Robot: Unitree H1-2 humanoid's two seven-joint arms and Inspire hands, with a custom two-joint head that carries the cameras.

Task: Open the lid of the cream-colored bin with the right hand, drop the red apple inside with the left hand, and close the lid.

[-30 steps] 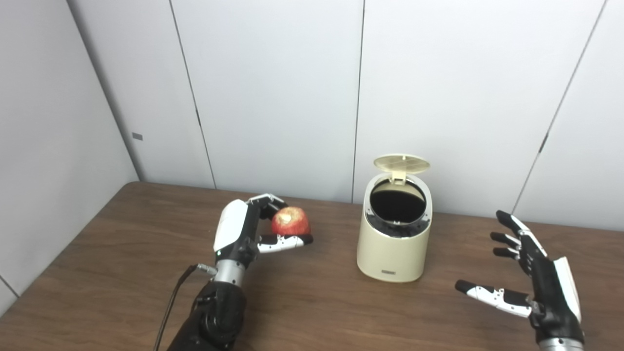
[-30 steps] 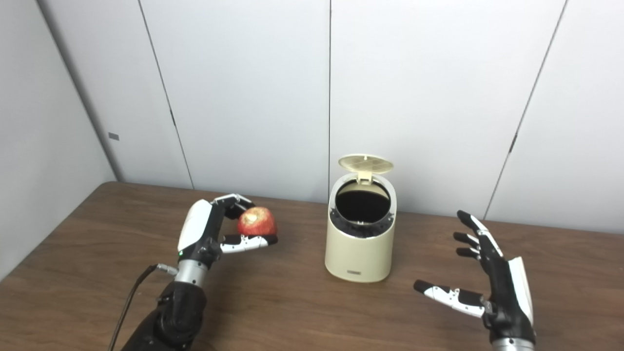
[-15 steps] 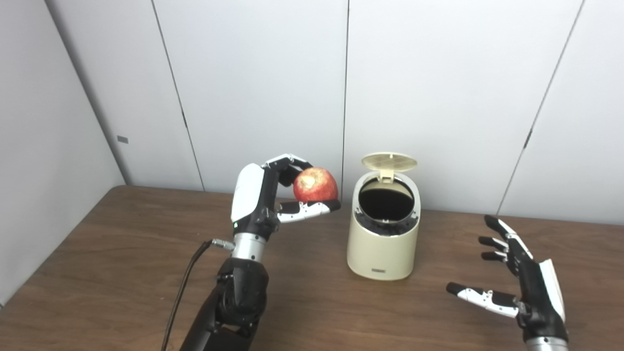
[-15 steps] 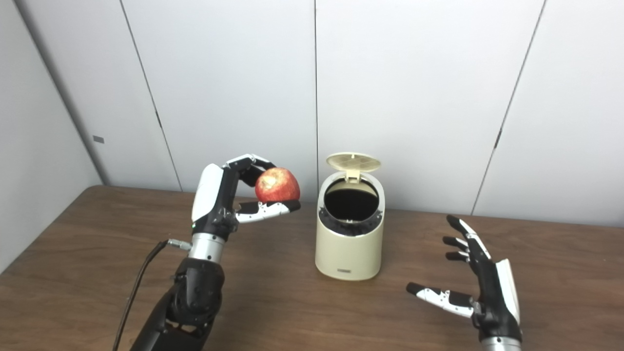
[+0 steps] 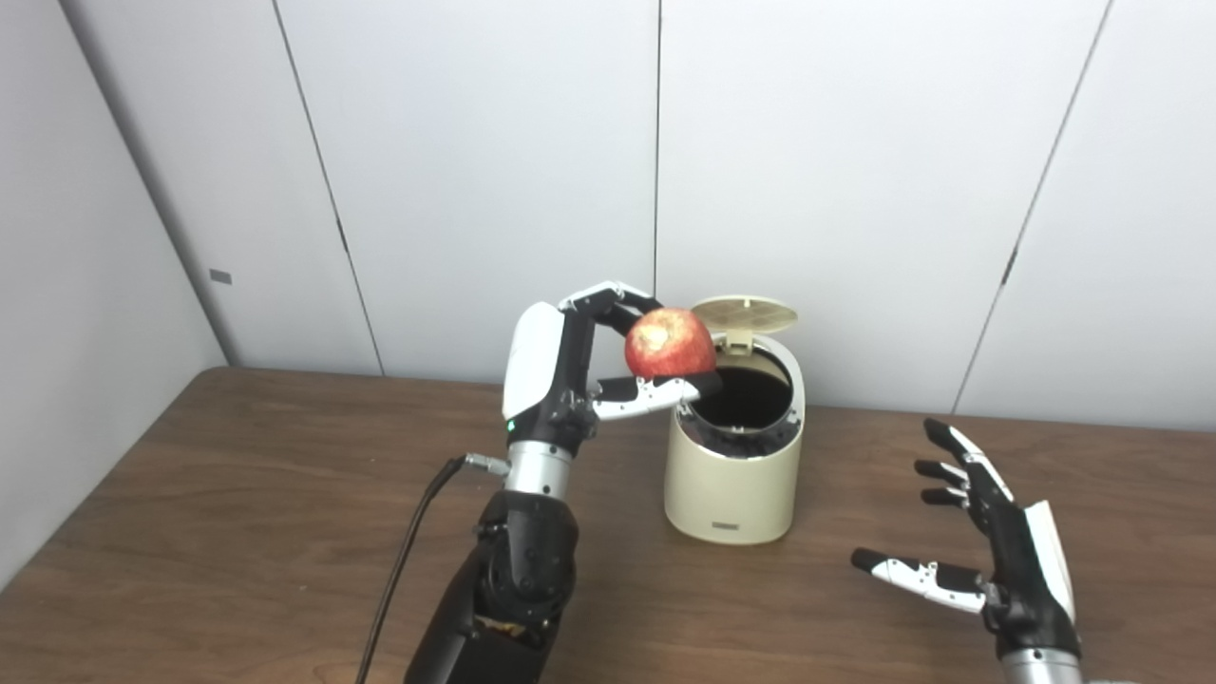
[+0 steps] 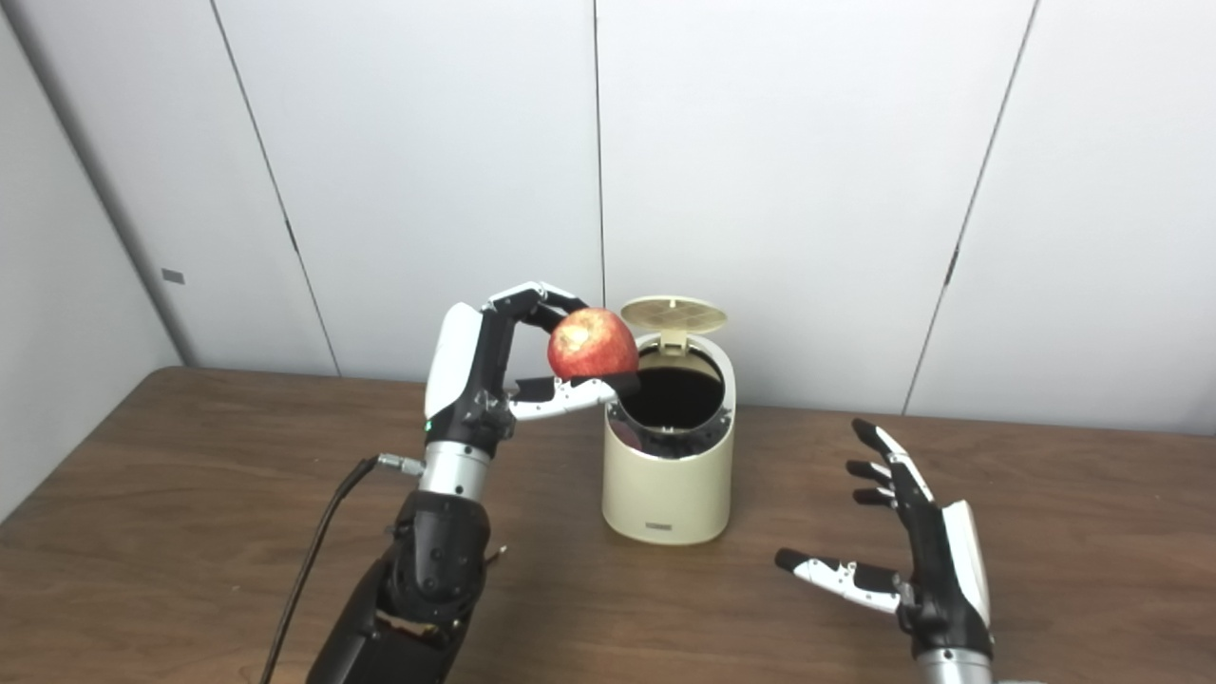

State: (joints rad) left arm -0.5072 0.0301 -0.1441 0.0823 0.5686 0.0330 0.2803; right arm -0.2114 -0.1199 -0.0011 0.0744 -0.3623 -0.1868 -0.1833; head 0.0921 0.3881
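The cream-colored bin (image 5: 731,475) stands on the brown table with its round lid (image 5: 744,313) flipped up at the back, showing a dark inside. My left hand (image 5: 570,366) is shut on the red apple (image 5: 668,344), held raised at the bin's upper left rim, overlapping the edge of the opening. My right hand (image 5: 988,551) hovers open, fingers spread, low over the table to the right of the bin and apart from it.
The wooden table (image 5: 237,532) runs to grey wall panels behind and at the left. A black cable (image 5: 408,560) hangs from my left wrist down toward the table's front edge.
My left hand has lifted the apple up and rightward from beside the bin to its rim. The camera has shifted, sliding the scene left. The right hand stays open.
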